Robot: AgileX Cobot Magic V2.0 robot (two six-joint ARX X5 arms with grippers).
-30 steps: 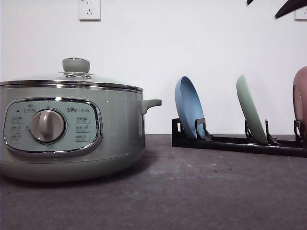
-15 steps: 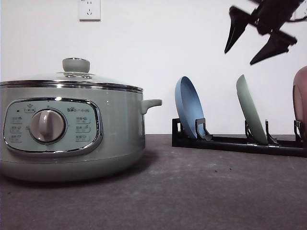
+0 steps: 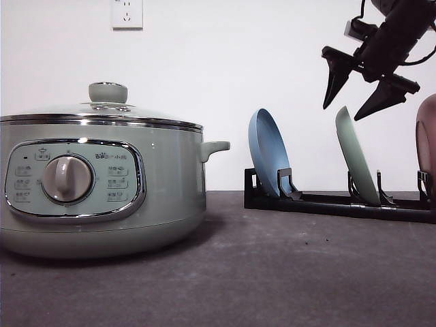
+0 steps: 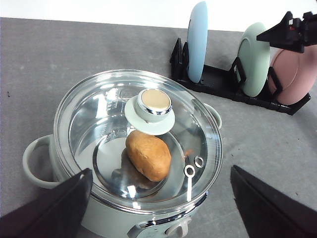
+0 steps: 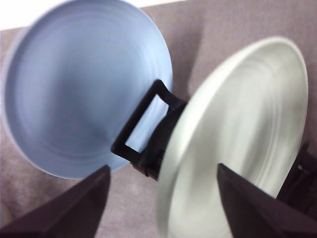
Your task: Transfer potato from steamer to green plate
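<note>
The potato [image 4: 148,154] lies inside the steamer [image 3: 102,184], seen through its closed glass lid [image 4: 99,129]. My left gripper [image 4: 161,172] hovers open above the lid, one finger off to each side. The green plate [image 3: 355,157] stands on edge in the black rack [image 3: 327,203], between a blue and a pink plate. My right gripper [image 3: 346,109] hangs open just above the green plate's top rim, with nothing between its fingers. In the right wrist view the green plate [image 5: 237,129] stands close ahead of the open right gripper [image 5: 163,167].
The blue plate [image 3: 267,153] stands in the rack's left slot and the pink plate [image 3: 428,139] in its right slot. The steamer's side handle [image 3: 216,147] points toward the rack. Dark table [image 3: 286,266] stretches between the steamer and the rack.
My right gripper has come down from the top edge of the front view to just above the green plate's rim, staying open. The steamer, lid and plates have not moved.
</note>
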